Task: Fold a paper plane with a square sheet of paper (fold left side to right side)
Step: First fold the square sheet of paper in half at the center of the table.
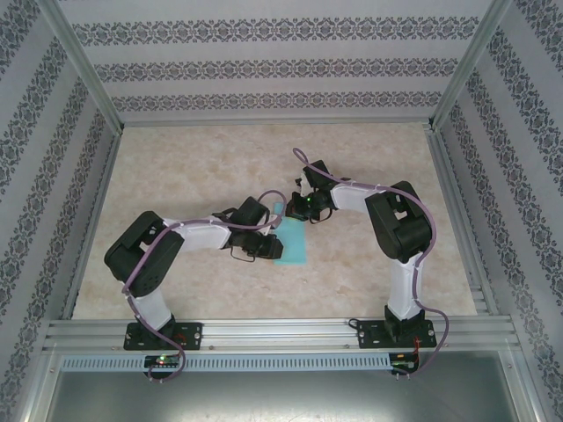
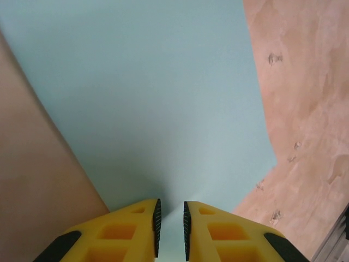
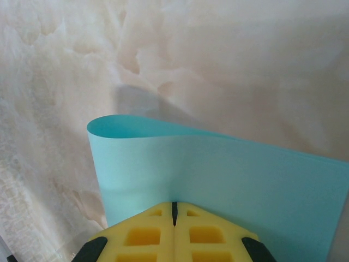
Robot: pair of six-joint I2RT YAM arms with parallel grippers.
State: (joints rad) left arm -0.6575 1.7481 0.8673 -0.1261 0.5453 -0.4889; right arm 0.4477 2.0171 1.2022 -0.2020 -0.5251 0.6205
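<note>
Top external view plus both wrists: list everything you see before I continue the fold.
sheet of paper: one, light turquoise, mid-table between the grippers, one edge curled up
table: one, beige marbled, under everything
walls: three, white with grey patterned bands, around the table
metal rail: one, silver, near edge, holding the arm bases
left gripper: one, yellow fingers narrowly apart, over the paper
right gripper: one, yellow fingers shut on the paper's edge

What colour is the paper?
The paper is plain light turquoise-blue, clearest in the right wrist view.
</note>
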